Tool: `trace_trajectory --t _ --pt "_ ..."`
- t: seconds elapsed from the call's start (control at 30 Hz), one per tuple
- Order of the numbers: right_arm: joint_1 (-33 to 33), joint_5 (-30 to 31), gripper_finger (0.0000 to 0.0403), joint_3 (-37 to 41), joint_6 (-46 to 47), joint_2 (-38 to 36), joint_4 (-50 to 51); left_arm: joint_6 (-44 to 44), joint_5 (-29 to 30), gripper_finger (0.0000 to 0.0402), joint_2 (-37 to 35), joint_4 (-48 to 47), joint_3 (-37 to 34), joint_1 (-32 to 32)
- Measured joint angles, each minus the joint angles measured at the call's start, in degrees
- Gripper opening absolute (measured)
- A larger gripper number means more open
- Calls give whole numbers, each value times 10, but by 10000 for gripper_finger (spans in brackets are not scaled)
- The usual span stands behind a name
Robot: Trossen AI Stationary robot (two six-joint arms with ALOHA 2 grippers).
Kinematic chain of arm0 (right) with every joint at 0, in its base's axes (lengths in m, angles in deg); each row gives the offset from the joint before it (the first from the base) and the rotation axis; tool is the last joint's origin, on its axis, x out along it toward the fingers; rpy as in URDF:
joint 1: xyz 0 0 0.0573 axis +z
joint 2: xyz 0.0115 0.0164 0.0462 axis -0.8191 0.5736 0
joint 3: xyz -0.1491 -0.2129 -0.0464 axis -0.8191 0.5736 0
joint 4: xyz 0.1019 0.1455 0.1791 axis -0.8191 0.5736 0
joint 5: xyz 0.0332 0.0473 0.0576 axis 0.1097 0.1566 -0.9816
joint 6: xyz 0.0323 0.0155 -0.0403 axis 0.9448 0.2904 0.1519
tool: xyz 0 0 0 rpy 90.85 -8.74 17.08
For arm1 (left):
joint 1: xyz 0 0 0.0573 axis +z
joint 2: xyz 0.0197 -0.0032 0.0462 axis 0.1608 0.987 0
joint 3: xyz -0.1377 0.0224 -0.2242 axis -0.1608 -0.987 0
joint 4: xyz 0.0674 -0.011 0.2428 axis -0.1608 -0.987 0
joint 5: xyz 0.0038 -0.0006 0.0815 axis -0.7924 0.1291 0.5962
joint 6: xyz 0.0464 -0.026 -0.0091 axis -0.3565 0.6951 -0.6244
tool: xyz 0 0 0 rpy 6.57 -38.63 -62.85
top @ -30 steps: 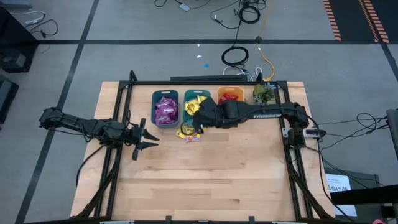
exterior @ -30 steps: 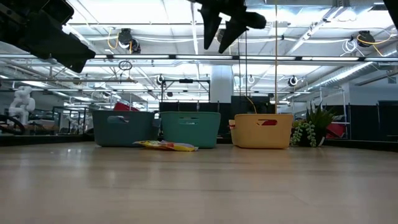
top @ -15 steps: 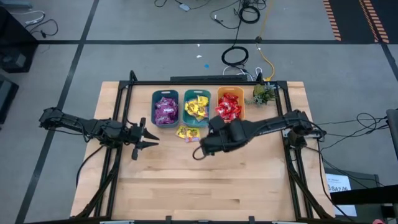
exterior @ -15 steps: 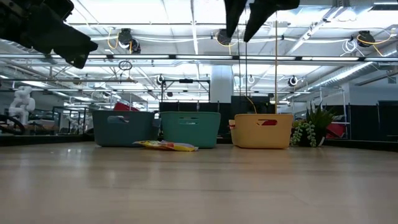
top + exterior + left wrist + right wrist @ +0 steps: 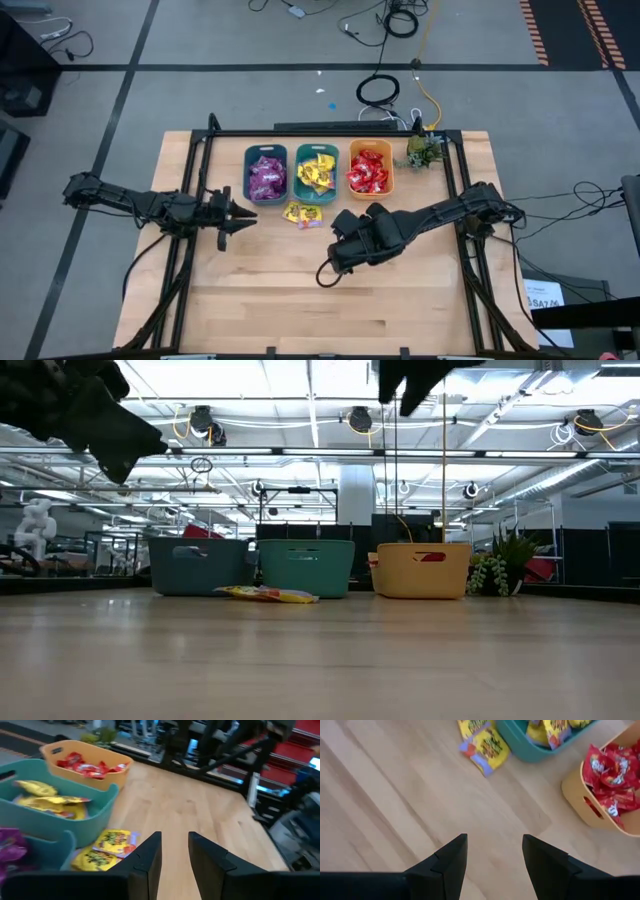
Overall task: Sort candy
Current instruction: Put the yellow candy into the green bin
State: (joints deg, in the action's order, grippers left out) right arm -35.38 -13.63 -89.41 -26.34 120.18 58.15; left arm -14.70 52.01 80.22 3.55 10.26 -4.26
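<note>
Two yellow candy packets [image 5: 302, 214] are left on the counter [image 5: 300, 300] beside the teal bin [image 5: 316, 173], while both grippers' jaws are held apart and empty.

The pale wooden tabletop [image 5: 330, 300] stands on a grey concrete floor [image 5: 200, 90] crossed by dark tape lines, with black cables coiled [image 5: 378, 90] behind the table and orange-and-black hazard stripes [image 5: 590, 30] at the far corner. Across the table, the low view shows a hall under a white ceiling with long bright strip lights [image 5: 250, 380], a wide white pillar [image 5: 357, 488], and dark metal racks [image 5: 110, 550].
</note>
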Motion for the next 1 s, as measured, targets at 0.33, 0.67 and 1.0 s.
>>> trace_trajectory --t 0.33,0.67,1.0 --pt "0 -63 183 311 43 -196 -225 47 44 205 -1 -77 11 14" --pt "2 -61 183 570 -15 -440 -309 120 26 253 3 -46 14 15" --pt "6 -40 183 693 -217 -534 -284 104 143 254 123 47 43 0"
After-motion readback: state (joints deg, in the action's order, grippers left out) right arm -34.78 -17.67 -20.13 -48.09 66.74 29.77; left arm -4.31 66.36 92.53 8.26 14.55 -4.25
